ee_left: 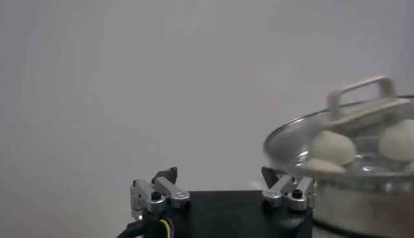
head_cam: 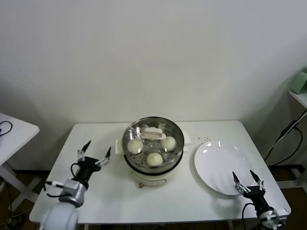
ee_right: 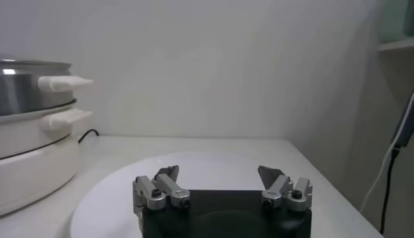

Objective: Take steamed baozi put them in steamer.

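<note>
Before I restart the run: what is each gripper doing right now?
Left gripper: open, holding nothing, beside the steamer.
Right gripper: open, holding nothing, at the plate's near edge.

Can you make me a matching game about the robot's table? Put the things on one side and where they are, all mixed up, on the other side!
Things:
1. baozi
2. glass lid
3. white plate
4. left gripper

Places or states:
A. empty, on the table on the robot's right side of the cooker
B. open and holding nothing, on the robot's left side of the cooker
C. inside the steamer
D. on top of the steamer, over the buns

Right pairs: 1-C, 2-D, 3-A, 4-B
</note>
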Robot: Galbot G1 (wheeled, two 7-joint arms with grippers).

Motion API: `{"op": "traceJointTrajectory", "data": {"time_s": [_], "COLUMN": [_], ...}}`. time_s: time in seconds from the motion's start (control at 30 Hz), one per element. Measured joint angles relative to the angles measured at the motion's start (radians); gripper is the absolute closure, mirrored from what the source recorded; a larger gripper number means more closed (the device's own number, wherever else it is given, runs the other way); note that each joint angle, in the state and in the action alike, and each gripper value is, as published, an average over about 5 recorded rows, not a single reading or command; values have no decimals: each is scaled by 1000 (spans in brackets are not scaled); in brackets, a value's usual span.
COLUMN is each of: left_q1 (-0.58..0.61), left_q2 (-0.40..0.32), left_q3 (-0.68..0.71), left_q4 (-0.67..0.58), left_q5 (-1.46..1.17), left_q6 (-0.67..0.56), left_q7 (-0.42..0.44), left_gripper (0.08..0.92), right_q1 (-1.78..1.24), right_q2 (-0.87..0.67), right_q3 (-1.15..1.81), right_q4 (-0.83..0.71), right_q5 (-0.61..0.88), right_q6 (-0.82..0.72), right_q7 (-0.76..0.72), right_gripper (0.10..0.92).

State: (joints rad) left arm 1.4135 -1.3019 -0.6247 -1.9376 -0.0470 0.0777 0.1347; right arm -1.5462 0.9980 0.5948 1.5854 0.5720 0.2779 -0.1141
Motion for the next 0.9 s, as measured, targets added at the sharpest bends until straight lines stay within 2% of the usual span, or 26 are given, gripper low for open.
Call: {"op": "traceJointTrajectory", "data": {"time_s": [0.4,0.9], "left_q1": [38,56], "left_q2": [-19,-25], "left_q3": [-105,-137], "left_q4": [216,296], "left_q5": [-257,-331], "left_q6": [-230,-325], "left_q7": [20,29], "left_gripper": [177,177], "right_q1": [7,6], "right_q2": [4,12], "right_q3": [0,-2], "right_q4": [2,2], "right_q5": [-9,-13], "right_q6": [-7,-6], "right_q7": [18,27], "right_gripper": [203,203]}}
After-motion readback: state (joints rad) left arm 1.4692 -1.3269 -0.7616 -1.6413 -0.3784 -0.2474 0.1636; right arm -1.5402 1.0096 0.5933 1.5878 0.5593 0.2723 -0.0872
